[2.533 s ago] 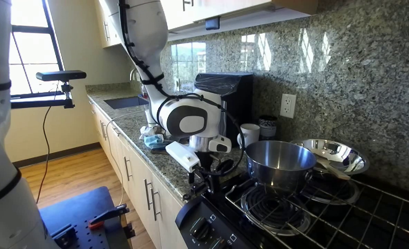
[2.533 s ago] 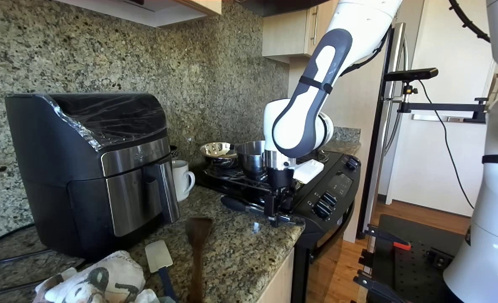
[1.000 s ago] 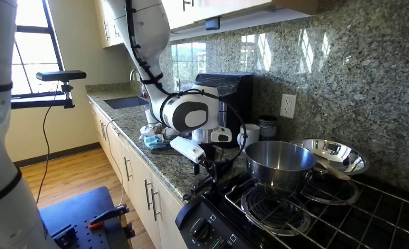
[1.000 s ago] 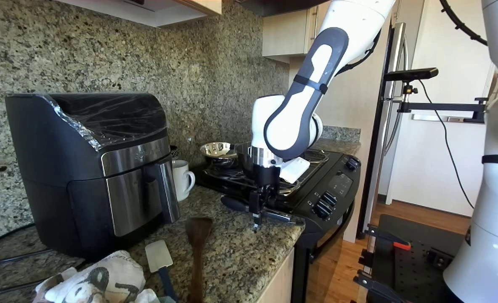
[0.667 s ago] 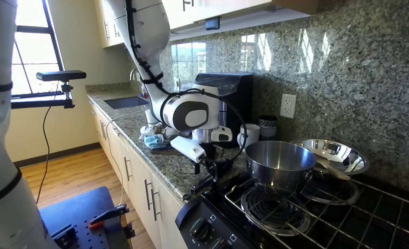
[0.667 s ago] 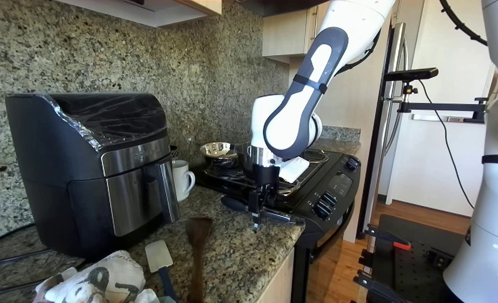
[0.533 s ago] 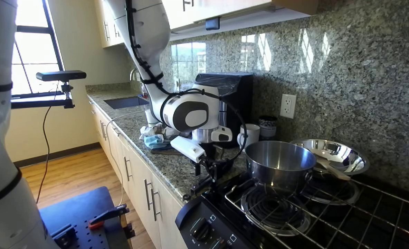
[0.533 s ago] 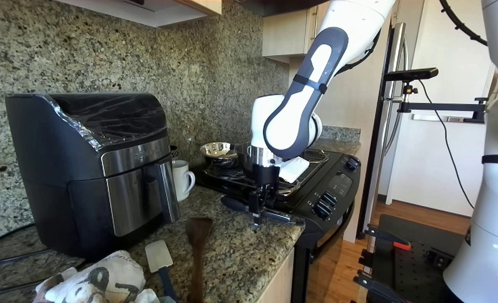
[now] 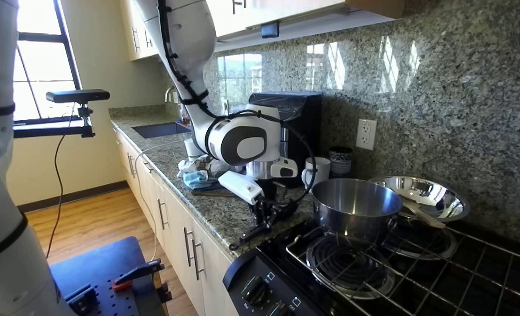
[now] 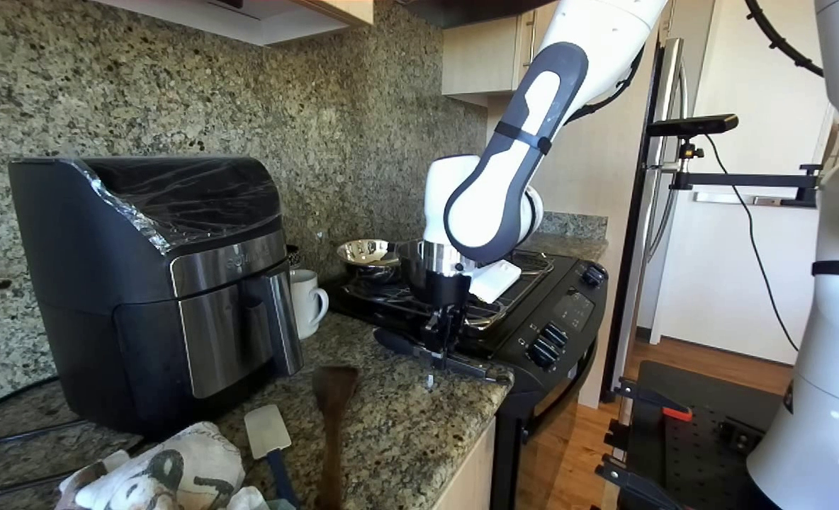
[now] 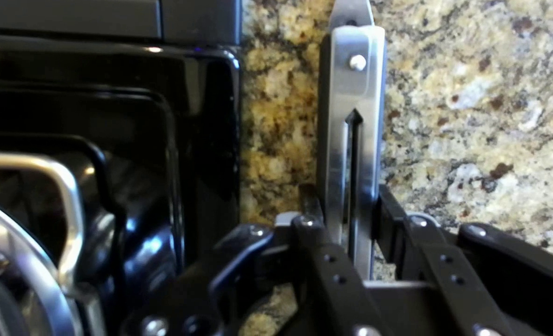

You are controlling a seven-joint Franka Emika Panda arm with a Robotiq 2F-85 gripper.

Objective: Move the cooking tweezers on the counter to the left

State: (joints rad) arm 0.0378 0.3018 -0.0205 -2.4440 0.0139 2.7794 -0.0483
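The cooking tweezers [image 11: 357, 88], a long steel tool with a slot and a rivet, lie along the counter [image 11: 468, 116] close beside the stove's black edge. In an exterior view the cooking tweezers [image 10: 476, 367] stretch across the counter [image 10: 405, 432], dark at their far end and reaching almost to its front edge. My gripper [image 11: 349, 203] points down over their middle and is shut on them, one black finger against each side. In an exterior view the gripper [image 10: 444, 350] hides part of the shaft. A ring-like end of the cooking tweezers [image 9: 252, 235] shows near the front edge.
The black stove [image 9: 251, 285] borders the counter, bearing a steel pot [image 9: 354, 210] and a shiny bowl [image 9: 444, 199]. A black air fryer [image 10: 143, 297], white mug [image 10: 306, 304], wooden spoon [image 10: 332, 404], spatula [image 10: 267, 432] and crumpled cloth [image 10: 171, 467] stand or lie on the counter.
The gripper has shifted away from the stove toward the air fryer side. Within the last half second its fingers have come together on the cooking tweezers, which have shifted very slightly.
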